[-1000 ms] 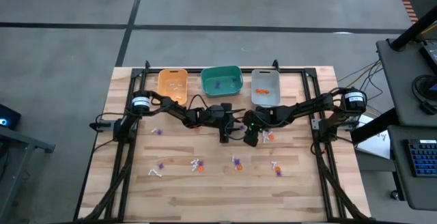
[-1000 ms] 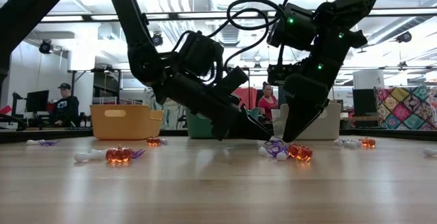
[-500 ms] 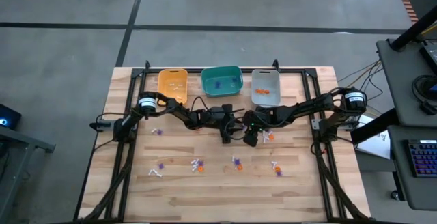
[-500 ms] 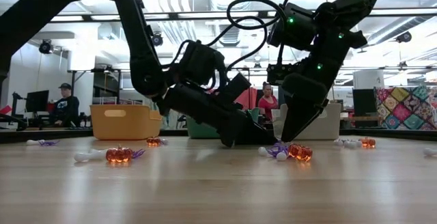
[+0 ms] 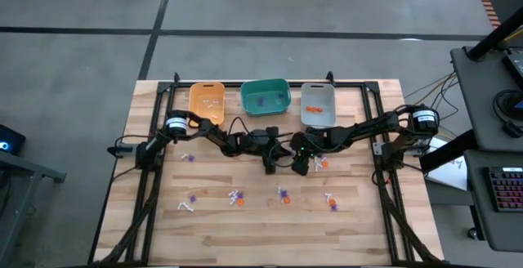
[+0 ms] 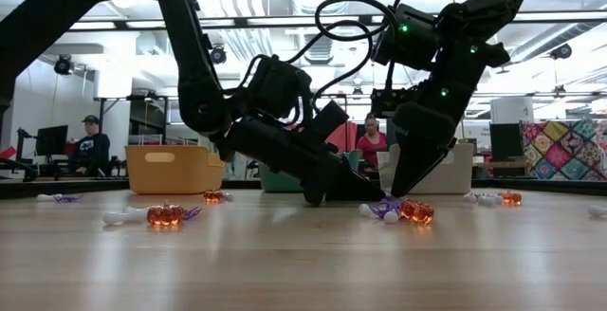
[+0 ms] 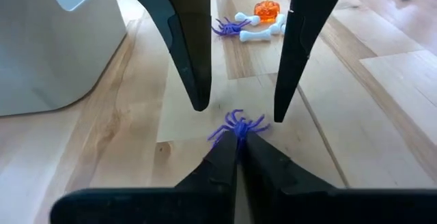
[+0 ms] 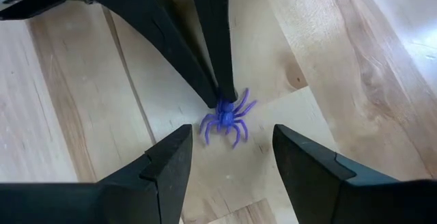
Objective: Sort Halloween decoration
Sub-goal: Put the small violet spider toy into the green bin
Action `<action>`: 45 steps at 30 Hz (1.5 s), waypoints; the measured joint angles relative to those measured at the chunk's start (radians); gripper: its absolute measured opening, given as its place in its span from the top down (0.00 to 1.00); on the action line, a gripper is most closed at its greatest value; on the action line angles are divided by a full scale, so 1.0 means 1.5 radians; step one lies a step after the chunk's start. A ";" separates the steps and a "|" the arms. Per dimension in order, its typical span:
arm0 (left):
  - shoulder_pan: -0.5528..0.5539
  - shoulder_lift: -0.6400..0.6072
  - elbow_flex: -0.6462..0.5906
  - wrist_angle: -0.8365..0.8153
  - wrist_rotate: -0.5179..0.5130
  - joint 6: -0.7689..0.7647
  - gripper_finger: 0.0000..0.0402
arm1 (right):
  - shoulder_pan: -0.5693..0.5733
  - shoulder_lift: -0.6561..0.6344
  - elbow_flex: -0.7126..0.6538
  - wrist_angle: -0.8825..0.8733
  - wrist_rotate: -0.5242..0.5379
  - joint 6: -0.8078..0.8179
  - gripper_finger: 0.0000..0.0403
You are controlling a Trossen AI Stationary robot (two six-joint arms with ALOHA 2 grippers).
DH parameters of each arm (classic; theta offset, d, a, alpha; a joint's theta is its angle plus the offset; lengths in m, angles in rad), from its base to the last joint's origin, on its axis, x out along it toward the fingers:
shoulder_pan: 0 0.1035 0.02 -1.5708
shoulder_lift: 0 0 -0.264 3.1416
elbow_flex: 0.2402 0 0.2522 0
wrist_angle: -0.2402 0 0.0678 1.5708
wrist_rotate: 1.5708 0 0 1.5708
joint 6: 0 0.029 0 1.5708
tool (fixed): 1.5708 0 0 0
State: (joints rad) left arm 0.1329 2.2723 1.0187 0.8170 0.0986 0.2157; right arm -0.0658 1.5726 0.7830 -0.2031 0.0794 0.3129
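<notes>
From above, both arms meet in the middle of the table [image 5: 204, 227]. The left gripper [image 5: 282, 155] and the right gripper [image 5: 296, 157] are tip to tip, just in front of the grey bin [image 5: 317, 114]. The teal bin [image 5: 265, 96] and the yellow bin [image 5: 206, 98] stand beside it. Small trinkets [image 5: 237, 197] lie scattered on the wood nearer than the grippers.

In the low view, the left gripper [image 6: 365, 193] lies low and slanted, its tip on the table. The right gripper [image 6: 400, 190] points down just beside it. An orange pumpkin [image 6: 418, 212] and a bone [image 6: 373, 211] lie in front of them.

The left wrist view shows the left fingers [image 7: 222, 162] pressed together, clenched on the back of a purple spider [image 7: 238, 125]. The right gripper [image 7: 237, 111] stands over the spider, one finger on each side, released.

In the right wrist view, the spider [image 8: 227, 119] lies on the wood between the right fingers [image 8: 171, 159], which are spread wide and do not touch it. The tip of the left gripper [image 8: 222, 100] pinches the spider from the far side.
</notes>
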 joint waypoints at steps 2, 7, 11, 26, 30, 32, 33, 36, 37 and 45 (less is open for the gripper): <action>0.000 -0.001 0.000 0.004 0.000 0.000 0.99 | 0.000 -0.001 0.000 -0.001 0.000 0.000 0.51; -0.001 -0.015 -0.006 0.006 0.001 0.000 1.00 | 0.002 -0.025 0.000 -0.012 -0.003 -0.002 0.51; 0.001 -0.046 -0.020 -0.015 -0.003 0.001 1.00 | 0.002 -0.064 0.000 -0.034 -0.006 -0.001 0.51; 0.005 -0.200 -0.093 -0.028 -0.061 0.014 1.00 | 0.003 -0.203 0.000 -0.056 -0.006 -0.002 0.51; 0.025 -0.279 -0.111 -0.079 -0.083 0.060 1.00 | 0.003 -0.218 0.000 -0.054 -0.006 -0.006 0.51; 0.037 -0.307 -0.114 -0.121 -0.034 0.084 1.00 | 0.003 -0.220 0.000 -0.049 -0.006 -0.003 0.51; 0.043 -0.313 -0.114 -0.136 0.004 0.095 1.00 | 0.003 -0.218 0.000 -0.049 -0.005 -0.001 0.51; 0.050 -0.315 -0.115 -0.151 0.098 0.096 1.00 | 0.007 -0.205 -0.002 -0.035 -0.003 -0.032 0.51; 0.050 -0.315 -0.115 -0.154 0.114 0.092 1.00 | 0.009 -0.199 -0.006 -0.021 -0.003 -0.048 0.51; 0.040 -0.225 -0.113 -0.071 0.121 0.003 1.00 | 0.013 -0.119 -0.053 0.092 0.001 -0.008 0.51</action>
State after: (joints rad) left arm 0.1932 1.9350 0.8488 0.7103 0.2798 0.2199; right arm -0.0463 1.3941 0.7040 -0.0645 0.0815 0.3014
